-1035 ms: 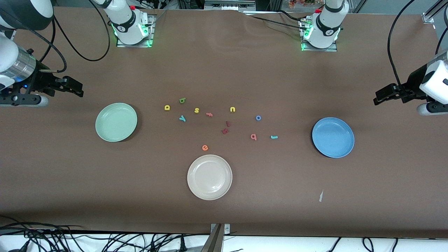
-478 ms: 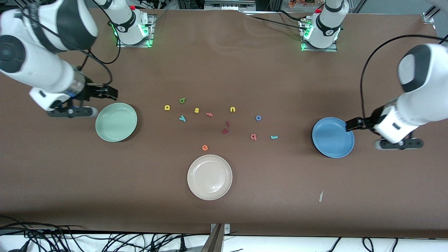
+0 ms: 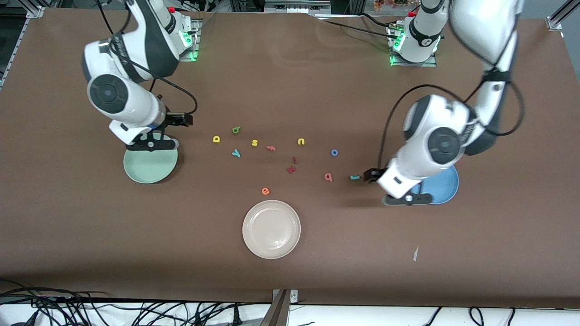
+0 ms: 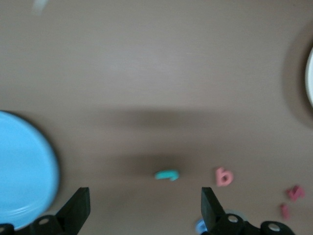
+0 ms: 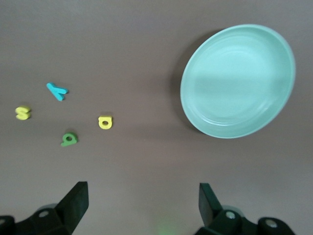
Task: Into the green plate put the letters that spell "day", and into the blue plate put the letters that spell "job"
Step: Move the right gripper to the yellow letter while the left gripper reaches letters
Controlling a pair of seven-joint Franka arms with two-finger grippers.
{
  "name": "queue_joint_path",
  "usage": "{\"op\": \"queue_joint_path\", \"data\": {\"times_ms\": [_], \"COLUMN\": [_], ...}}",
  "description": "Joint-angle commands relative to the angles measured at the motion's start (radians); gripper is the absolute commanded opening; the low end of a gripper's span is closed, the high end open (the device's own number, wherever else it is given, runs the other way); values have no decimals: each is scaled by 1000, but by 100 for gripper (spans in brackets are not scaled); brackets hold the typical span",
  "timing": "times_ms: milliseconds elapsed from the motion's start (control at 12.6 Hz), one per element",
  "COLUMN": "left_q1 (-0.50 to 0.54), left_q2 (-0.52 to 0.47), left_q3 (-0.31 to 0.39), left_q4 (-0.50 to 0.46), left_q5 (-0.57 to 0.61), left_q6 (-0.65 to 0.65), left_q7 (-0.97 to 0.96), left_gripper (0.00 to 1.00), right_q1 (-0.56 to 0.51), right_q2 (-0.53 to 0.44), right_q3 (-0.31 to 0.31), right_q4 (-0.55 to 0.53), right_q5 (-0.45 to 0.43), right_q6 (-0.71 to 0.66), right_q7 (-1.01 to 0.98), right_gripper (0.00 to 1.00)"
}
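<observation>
Two grippers hang empty, fingers apart: the left gripper (image 3: pixel 370 175) over the table beside the teal foam "j" (image 3: pixel 355 177) near the round blue plate (image 3: pixel 446 185), the right gripper (image 3: pixel 183 120) beside the round mint-green plate (image 3: pixel 149 166), the yellow "a" (image 3: pixel 216 139) toward mid-table.

The small teal foam "j" (image 3: pixel 355 177) lies between the round pink-red foam "b" (image 3: pixel 328 177) and the round blue shallow plate (image 3: pixel 446 188).

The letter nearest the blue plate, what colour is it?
Teal; the little "j" shows best in the left wrist view.
</observation>
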Motion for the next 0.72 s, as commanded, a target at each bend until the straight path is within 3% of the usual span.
{"op": "queue_joint_path", "data": {"times_ms": [0, 239, 637], "left_q1": [-75, -134, -191], "left_q2": [124, 165, 241], "left_q3": [12, 12, 13], "left_q4": [43, 43, 46], "left_q5": [17, 17, 17], "left_q6": [94, 145, 200], "left_q7": [-116, -195, -248], "left_gripper": [100, 100, 100], "right_q1": [-3, 4, 4], "right_q2": [-49, -17, 73], "right_q3": [57, 100, 122], "right_q4": [-161, -312, -318], "right_q5": [3, -8, 0], "right_q6": [130, 377, 508], "right_q7": [113, 339, 499], "right_gripper": [100, 98, 77]}}
